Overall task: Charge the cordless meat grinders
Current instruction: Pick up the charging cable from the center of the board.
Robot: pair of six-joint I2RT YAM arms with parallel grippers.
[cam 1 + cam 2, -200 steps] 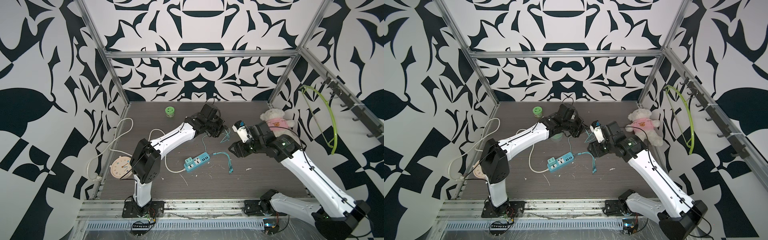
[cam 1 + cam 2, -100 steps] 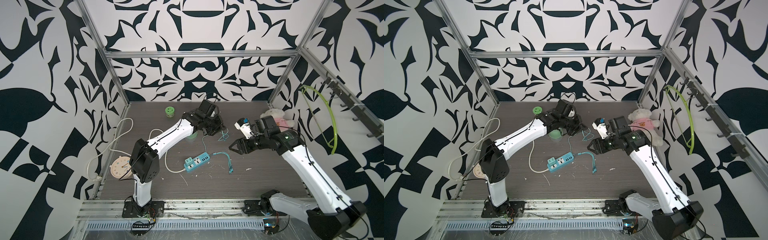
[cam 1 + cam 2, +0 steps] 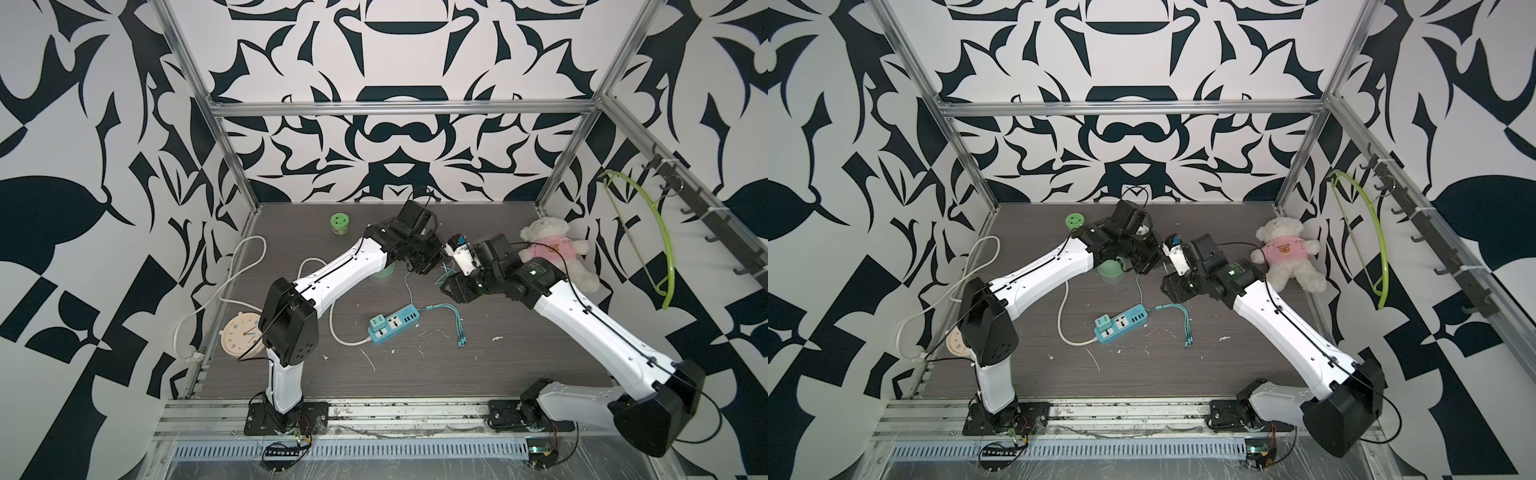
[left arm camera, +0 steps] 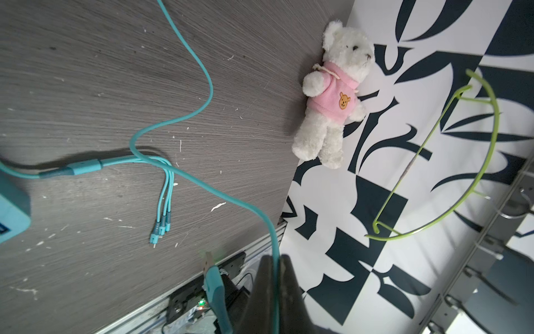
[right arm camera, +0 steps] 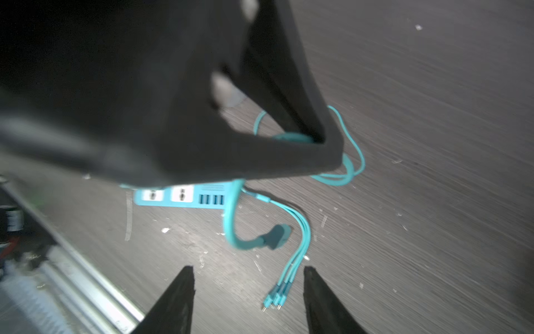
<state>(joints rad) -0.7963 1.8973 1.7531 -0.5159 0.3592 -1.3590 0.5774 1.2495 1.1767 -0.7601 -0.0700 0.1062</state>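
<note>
left tool is shut tight on the thin teal charging cable, pinching it a little back from its free plug. the plug dangles loose beside the fingers, clear of the bench. right tool has its jaws apart with nothing between them. it hangs just across from the left tool, facing that plug.

meat grinder: pale mint body, standing on the bench mid-rear, partly hidden under the left forearm. it is near the power strip but not touching it. no cable is seen reaching it. a brighter green round pot sits further back; cannot tell if it is a second grinder.

progress, my reading: early to middle.
- done: the cable is lifted, and its other end looks to run down to the power strip, though the socket itself isn't clear.
- unused: a three-headed lead also comes off the strip and lies on the bench.
- left: get the plug itself gripped (likely a handover to the right tool), find the grinder's port and seat the plug. the port is not visible in any view.
</note>
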